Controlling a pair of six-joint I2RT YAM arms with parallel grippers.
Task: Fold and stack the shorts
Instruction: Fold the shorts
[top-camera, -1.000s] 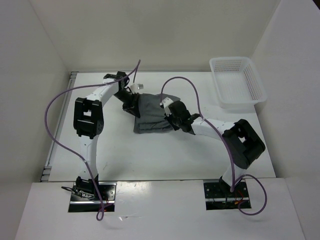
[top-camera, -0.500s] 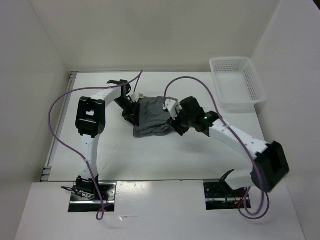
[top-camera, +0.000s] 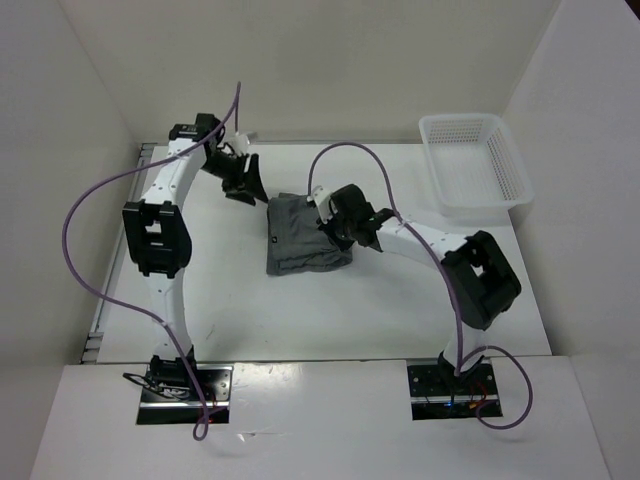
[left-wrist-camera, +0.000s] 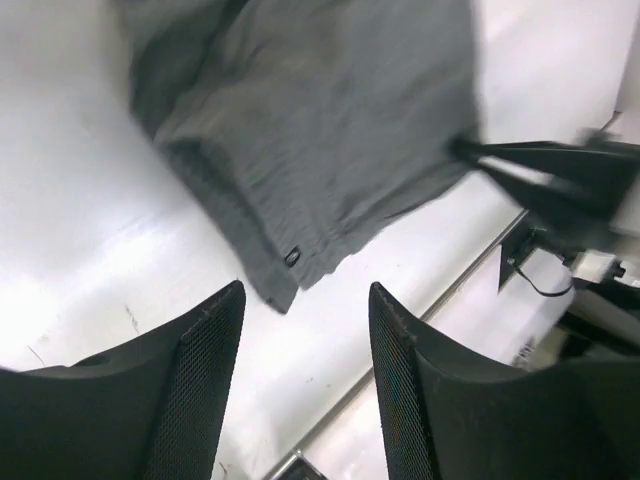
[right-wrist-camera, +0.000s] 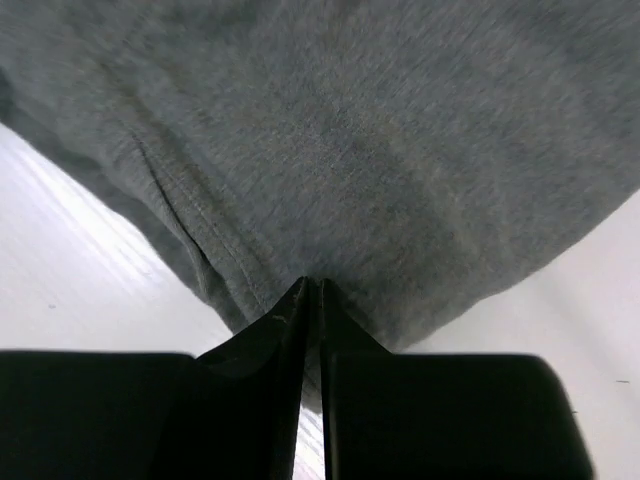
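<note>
The grey shorts (top-camera: 300, 240) lie folded in a compact rectangle in the middle of the table. They also fill the top of the left wrist view (left-wrist-camera: 320, 130) and most of the right wrist view (right-wrist-camera: 350, 130). My left gripper (top-camera: 245, 188) hovers off their far left corner, open, with only bare table between its fingers (left-wrist-camera: 305, 300). My right gripper (top-camera: 331, 214) sits at the shorts' right edge. Its jaws (right-wrist-camera: 312, 287) are pressed together with their tips on the fabric near a corner.
A white basket (top-camera: 462, 118) stands at the far right corner of the table. White walls close in the left, back and right sides. The right arm's dark links (left-wrist-camera: 560, 180) show beyond the shorts. A metal rail (top-camera: 140, 160) runs along the table's left edge.
The left gripper let go of the shorts, opened and drew back to the far left. The right gripper stayed shut at the right edge. The shorts now lie flatter.
</note>
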